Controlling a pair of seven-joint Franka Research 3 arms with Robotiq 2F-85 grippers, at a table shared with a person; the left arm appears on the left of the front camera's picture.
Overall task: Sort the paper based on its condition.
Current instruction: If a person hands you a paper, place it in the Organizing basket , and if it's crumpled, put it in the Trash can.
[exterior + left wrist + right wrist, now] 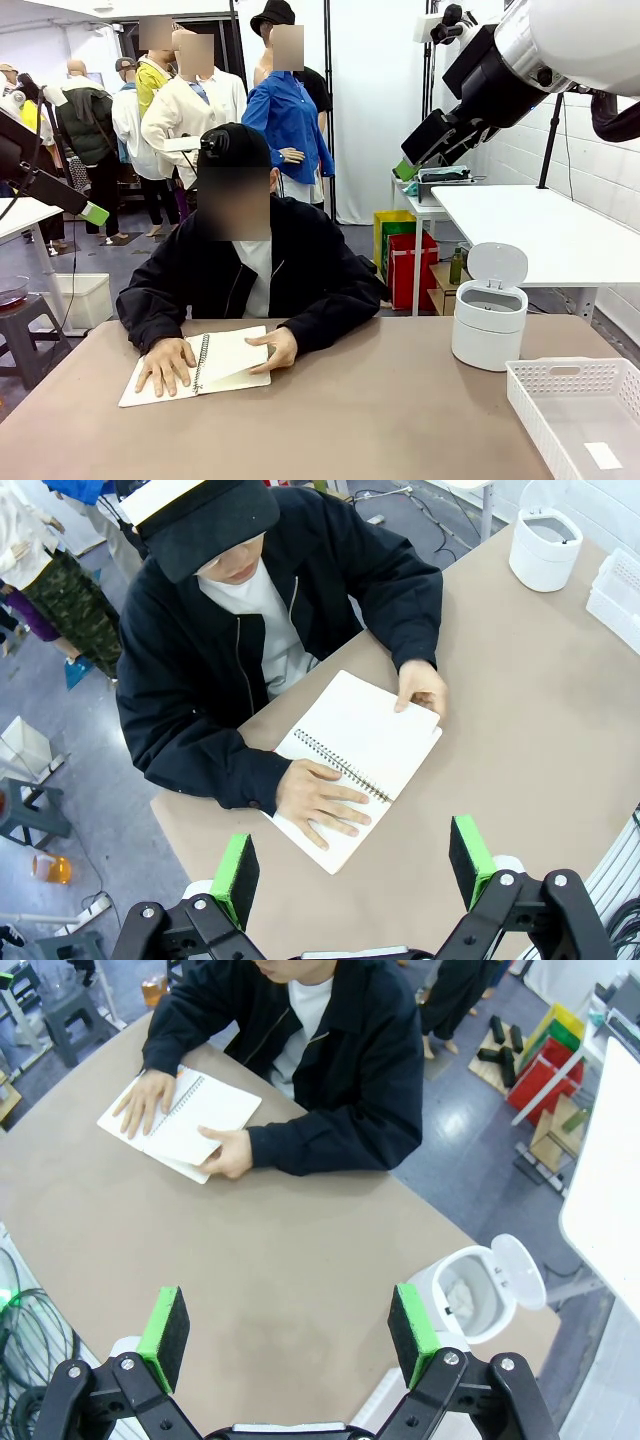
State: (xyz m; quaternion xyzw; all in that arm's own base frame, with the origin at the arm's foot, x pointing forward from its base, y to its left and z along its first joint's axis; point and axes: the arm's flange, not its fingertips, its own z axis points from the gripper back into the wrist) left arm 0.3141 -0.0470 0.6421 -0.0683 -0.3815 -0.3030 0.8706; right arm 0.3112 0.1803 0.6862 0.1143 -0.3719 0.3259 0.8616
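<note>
The paper is out of view as a loose sheet. A white spiral-bound notebook lies open on the table in front of the person, who rests one hand flat on one page and holds the outer edge of the other page. My left gripper hangs open high above the notebook, and the front view has it at the upper left. My right gripper is also open, high over the bare tabletop, at the upper right in the front view. Both hold nothing.
A small white bin with its lid up stands at the right of the brown table, something white inside it. A white perforated tray sits at the near right corner with a small white slip in it.
</note>
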